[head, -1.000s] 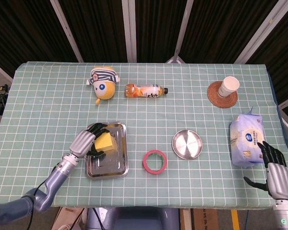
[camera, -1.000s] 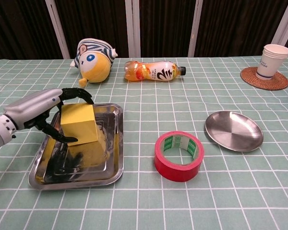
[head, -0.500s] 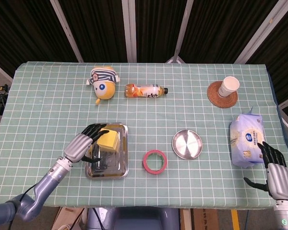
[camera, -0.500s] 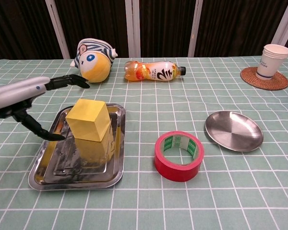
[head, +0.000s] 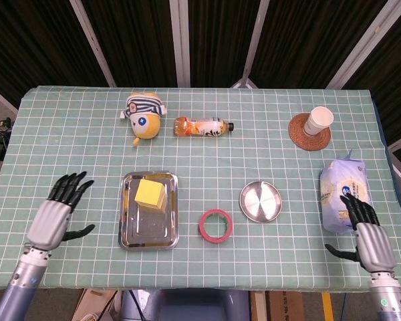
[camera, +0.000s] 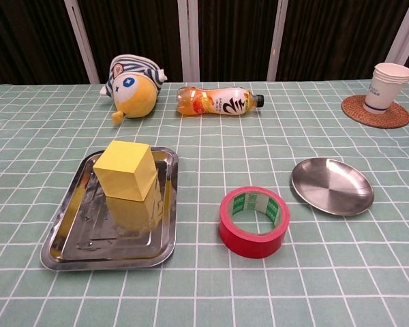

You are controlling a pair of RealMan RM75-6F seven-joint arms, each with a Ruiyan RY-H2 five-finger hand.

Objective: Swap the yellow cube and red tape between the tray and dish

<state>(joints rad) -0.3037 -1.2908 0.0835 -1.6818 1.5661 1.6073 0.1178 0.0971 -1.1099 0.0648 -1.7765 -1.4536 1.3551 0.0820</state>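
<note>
Head view: cube (head: pixel 151 195) sits in the far end of the tray (head: pixel 147 231), well right of the left hand (head: pixel 56 213), fingers spread, holding nothing. Tape (head: pixel 216 225) lies on the cloth between tray and dish (head: pixel 260 201). Right hand (head: pixel 364 235) hangs near-right, fingers apart, empty.

Chest view: no hands in it, but the cube (camera: pixel 125 170) shows slightly turned in the tray (camera: pixel 75 245), and the tape (camera: pixel 254 221) lies flat just left of the dish (camera: pixel 332 186).

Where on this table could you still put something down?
Bare cloth lies left of the tray, between the bottle and the cup, and along the near edge past the red tape. The tray, tape and dish sit closer together.
</note>
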